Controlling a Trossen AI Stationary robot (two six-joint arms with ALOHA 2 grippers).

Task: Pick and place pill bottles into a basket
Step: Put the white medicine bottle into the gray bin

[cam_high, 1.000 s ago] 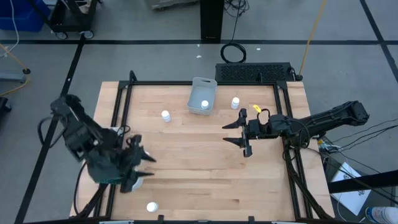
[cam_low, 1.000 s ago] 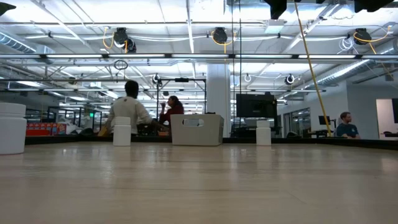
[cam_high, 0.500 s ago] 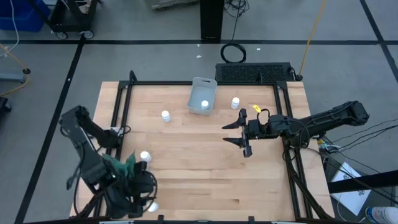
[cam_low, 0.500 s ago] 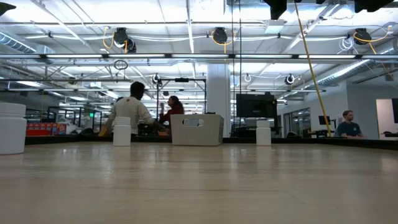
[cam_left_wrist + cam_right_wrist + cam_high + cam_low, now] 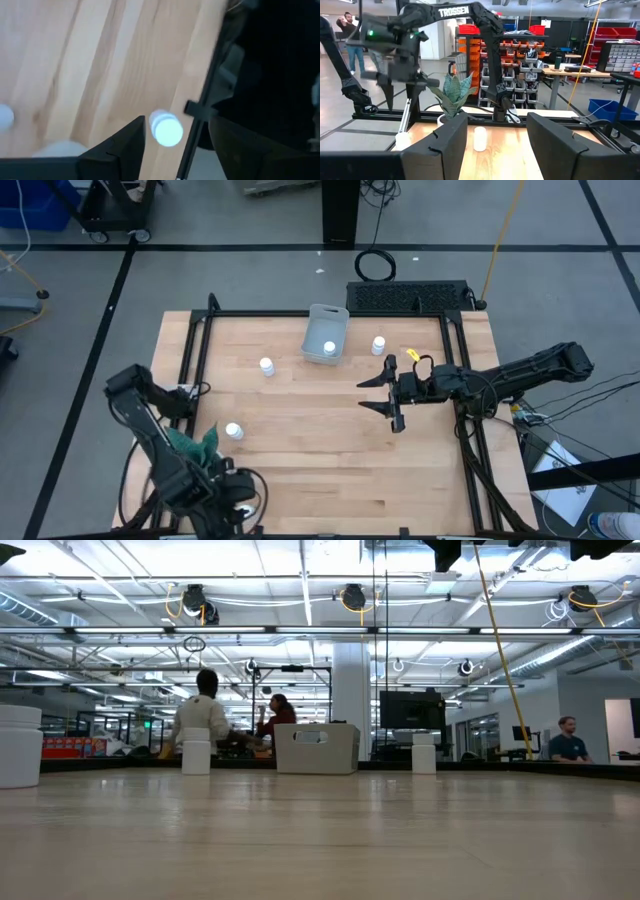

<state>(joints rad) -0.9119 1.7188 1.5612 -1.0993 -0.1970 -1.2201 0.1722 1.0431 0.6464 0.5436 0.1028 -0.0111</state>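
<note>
The pale basket [image 5: 326,332] stands at the far middle of the table with one white pill bottle [image 5: 329,347] in it. Loose bottles stand to its right [image 5: 378,344], to its left [image 5: 266,366] and at mid left [image 5: 234,431]. My left gripper [image 5: 242,498] is at the near-left edge, open, above another bottle [image 5: 166,130], which shows between its fingers [image 5: 176,124] and is untouched. My right gripper [image 5: 366,394] is open and empty right of centre, above the table [image 5: 496,120].
A green plant [image 5: 195,444] stands at the near left, partly under my left arm. A black frame rail [image 5: 197,125] runs along the table's edge right beside the near bottle. A black ridged box [image 5: 408,295] lies behind the far edge. People show in the room beyond.
My left arm has swung toward the table's near edge, away from the mid-left bottle, which it hid before and which now stands in the open. Its gripper now covers the bottle by the near edge. My right arm has kept still.
</note>
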